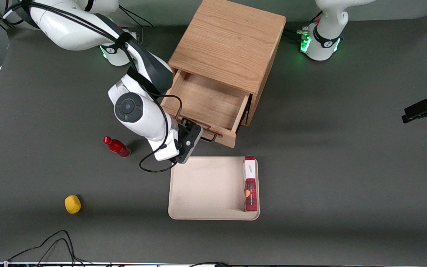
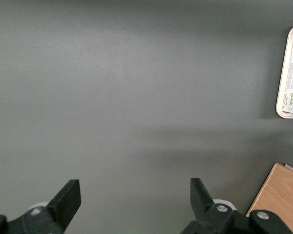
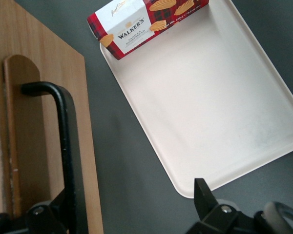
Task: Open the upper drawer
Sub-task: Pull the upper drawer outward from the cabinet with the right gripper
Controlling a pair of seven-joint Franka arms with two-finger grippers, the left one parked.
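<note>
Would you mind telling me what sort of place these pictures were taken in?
Probably a robotics lab test bench, not a home: a dark matted table carries staged props, a wooden cabinet with its upper drawer pulled out, and a beige tray. The gripper is at the drawer's handle, and loose cables trail along the edge.

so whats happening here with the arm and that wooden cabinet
The right arm is working on the wooden cabinet. Its upper drawer is already pulled well out and looks empty inside. The pincer is at the drawer's black wire handle, with its fingers spread, one on each side of the bar rather than clamped on it. Nearer the front camera sits a beige tray holding a box of Walkers shortbread. A red bottle and a yellow object lie toward the working arm's end of the table.
</note>
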